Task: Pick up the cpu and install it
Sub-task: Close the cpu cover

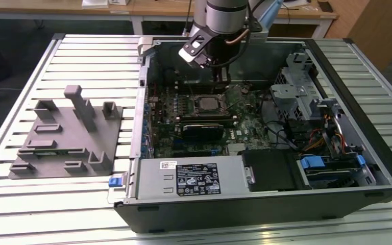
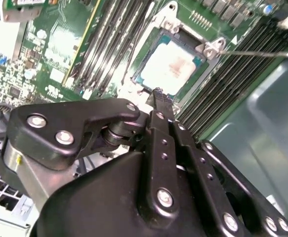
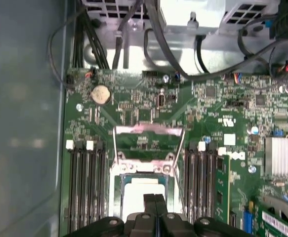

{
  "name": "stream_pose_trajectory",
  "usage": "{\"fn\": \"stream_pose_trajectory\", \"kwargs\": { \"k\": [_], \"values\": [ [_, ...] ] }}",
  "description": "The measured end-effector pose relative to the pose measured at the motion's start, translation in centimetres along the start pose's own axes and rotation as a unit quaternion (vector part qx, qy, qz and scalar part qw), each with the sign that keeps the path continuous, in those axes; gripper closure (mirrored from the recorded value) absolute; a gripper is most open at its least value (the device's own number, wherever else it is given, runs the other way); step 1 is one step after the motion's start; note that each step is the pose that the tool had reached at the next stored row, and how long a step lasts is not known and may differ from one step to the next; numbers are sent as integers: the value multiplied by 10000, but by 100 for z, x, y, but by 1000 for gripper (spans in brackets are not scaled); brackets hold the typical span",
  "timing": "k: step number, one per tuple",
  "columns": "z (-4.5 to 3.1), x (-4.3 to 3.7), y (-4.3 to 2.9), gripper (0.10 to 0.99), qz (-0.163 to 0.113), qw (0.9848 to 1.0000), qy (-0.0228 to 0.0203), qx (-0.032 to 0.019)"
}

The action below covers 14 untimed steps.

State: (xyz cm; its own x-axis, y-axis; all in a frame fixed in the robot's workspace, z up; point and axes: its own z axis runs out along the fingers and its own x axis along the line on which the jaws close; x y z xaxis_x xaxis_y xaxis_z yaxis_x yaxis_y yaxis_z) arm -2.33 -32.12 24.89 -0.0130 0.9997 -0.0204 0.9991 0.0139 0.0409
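cpu (image 2: 171, 66) in socket (image 2: 210, 49), closed hand (image 2: 157, 94) just above

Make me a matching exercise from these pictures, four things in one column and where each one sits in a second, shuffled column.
Things:
1 cpu
2 fixture
3 pincer
4 coin battery

Places:
A on the table, outside the case
B by the socket, shut
C on the green board, apart from the socket
D lying in the socket

Pairs: 1-D, 2-A, 3-B, 4-C
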Motion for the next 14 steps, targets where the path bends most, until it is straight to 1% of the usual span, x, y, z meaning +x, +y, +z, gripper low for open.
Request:
{"fn": "stream_pose_trajectory", "kwargs": {
  "k": [2, 4, 6, 9, 11, 13, 14],
  "values": [
    [5, 0, 26, 980, 0, 10000, 0, 1],
    [3, -1, 30, 980, 0, 10000, 1, 2],
    [-26, -1, 32, 980, 1, 10000, 2, 2],
    [-94, -2, 37, 980, 0, 10000, 2, 1],
    [-98, -2, 46, 980, 0, 10000, 4, 1],
    [-98, -3, 73, 980, 0, 10000, 3, 1],
    [-97, -2, 100, 980, 0, 10000, 3, 2]
  ]
}}
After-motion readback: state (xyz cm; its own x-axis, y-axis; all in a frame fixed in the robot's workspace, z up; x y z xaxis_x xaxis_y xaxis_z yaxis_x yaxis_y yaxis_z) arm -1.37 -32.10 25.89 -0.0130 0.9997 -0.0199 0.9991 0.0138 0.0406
